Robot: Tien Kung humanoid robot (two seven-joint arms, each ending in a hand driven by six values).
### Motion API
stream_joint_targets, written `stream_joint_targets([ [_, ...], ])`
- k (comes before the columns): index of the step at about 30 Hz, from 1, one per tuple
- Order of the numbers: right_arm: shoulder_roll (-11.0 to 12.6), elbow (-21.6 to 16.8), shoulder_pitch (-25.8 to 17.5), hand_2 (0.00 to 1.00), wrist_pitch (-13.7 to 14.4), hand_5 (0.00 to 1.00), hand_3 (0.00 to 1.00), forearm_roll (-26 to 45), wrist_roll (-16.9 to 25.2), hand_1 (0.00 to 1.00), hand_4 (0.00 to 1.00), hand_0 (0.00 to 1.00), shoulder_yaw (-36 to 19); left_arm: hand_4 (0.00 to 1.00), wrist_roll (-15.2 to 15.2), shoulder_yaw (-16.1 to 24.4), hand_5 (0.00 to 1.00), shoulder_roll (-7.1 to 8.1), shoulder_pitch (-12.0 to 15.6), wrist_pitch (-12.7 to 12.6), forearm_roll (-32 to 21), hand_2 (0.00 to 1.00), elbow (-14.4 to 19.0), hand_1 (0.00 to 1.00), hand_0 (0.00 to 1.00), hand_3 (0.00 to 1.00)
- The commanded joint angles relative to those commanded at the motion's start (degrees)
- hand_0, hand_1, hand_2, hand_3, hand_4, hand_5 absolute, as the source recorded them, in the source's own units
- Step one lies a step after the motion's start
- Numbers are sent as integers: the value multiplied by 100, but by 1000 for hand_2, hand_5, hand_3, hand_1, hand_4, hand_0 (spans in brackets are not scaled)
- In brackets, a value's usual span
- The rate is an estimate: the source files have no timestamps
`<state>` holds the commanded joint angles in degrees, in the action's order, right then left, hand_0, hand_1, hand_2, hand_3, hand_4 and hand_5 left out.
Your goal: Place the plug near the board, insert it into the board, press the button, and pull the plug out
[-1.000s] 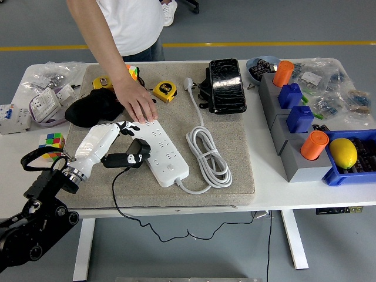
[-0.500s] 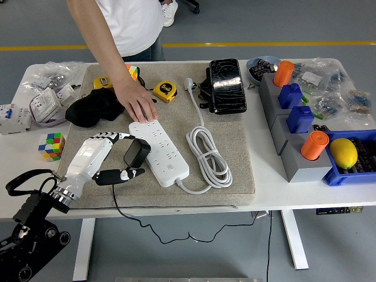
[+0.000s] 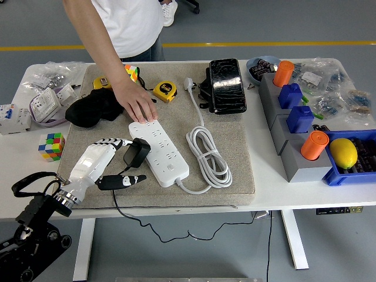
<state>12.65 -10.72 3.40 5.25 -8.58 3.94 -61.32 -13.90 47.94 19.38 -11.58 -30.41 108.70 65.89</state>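
Note:
A white power strip (image 3: pixel 160 151) lies on the grey mat (image 3: pixel 235 141), its button (image 3: pixel 170 167) near the front end. A black plug adapter (image 3: pixel 136 151) leans tilted against the strip's left edge, and its black cable (image 3: pixel 117 202) trails off over the table's front. My left hand (image 3: pixel 133 160), white-shelled, lies just left of the plug with fingers (image 3: pixel 114 141) and thumb (image 3: pixel 120 180) spread apart and not closed on it. A person's hand (image 3: pixel 138 104) presses flat on the strip's far end. The strip's own white cable (image 3: pixel 208 155) is coiled to its right.
A black cloth (image 3: pixel 94 108) and yellow tape measures (image 3: pixel 164 91) sit behind the strip, a black case (image 3: pixel 226 85) at the back centre. A Rubik's cube (image 3: pixel 51 145) lies left of the mat. Grey blocks (image 3: pixel 294 153) with orange and blue parts and a blue bin (image 3: pixel 352 170) holding a lemon stand at the right.
My left hand opened wider beside the plug. The plug stays tilted at the strip's left edge. The person's hand has not moved.

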Motion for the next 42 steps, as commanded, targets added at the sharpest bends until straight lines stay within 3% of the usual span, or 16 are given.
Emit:
stream_joint_targets([
  [23,7,-3,-24,540,-3,351,507,-2,4,582,847,475,-9,998,225,-434,630,-218,-544,207,-28,785,-145,807,776,746],
  [34,0,3,-15,540,-1,352,507,-2,9,581,848,471,-64,998,379,-386,631,-245,-627,345,-130,783,-156,803,769,745],
  [42,-4,2,-25,540,9,352,507,-17,34,581,848,467,-98,998,351,-185,635,-139,-497,429,-363,772,273,779,744,737],
])
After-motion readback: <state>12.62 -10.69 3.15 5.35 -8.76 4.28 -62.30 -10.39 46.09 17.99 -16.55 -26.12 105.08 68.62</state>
